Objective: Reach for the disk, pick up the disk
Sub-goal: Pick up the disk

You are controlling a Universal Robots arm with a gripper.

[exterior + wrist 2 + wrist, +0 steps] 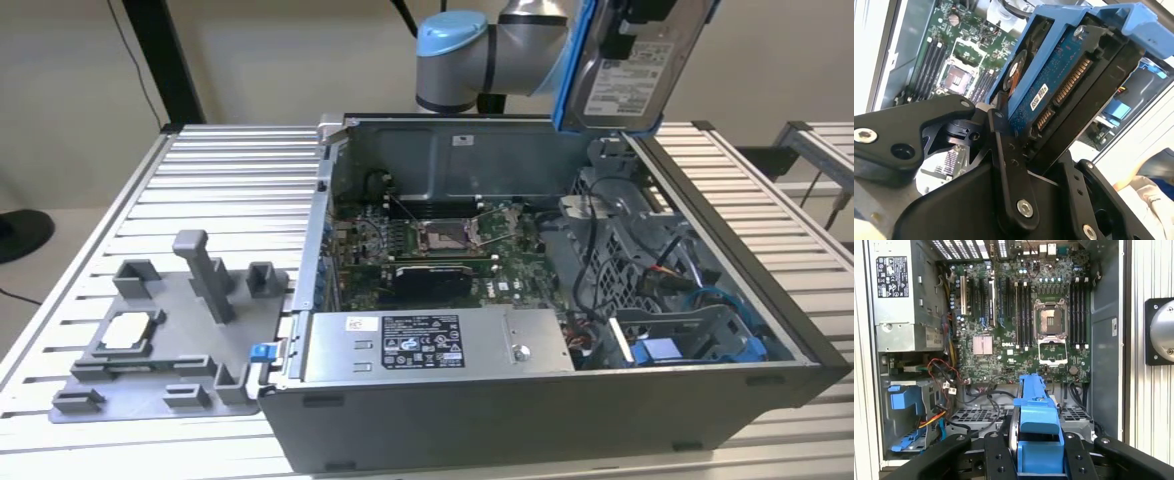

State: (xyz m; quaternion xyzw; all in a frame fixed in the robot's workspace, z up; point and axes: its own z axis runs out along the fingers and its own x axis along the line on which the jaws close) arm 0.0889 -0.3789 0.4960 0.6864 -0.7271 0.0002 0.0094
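The disk [630, 75], silver-grey with a white label and a blue bracket along its edge, hangs upright high above the back right corner of the open computer case [534, 420]. My gripper [1037, 460] is shut on it. In the first wrist view I see the disk [1038, 420] edge-on, with a black finger on each side. The second wrist view looks at the disk's blue circuit-board face [1054, 85] and connector, with a black finger [1004, 150] pressed against it.
Below lie the motherboard [441, 240], the power supply [427, 345], loose cables and a blue bay piece [694, 350]. On the slatted table at the exterior view's left, a grey fixture [200, 270] holds a small white-topped square part [130, 328].
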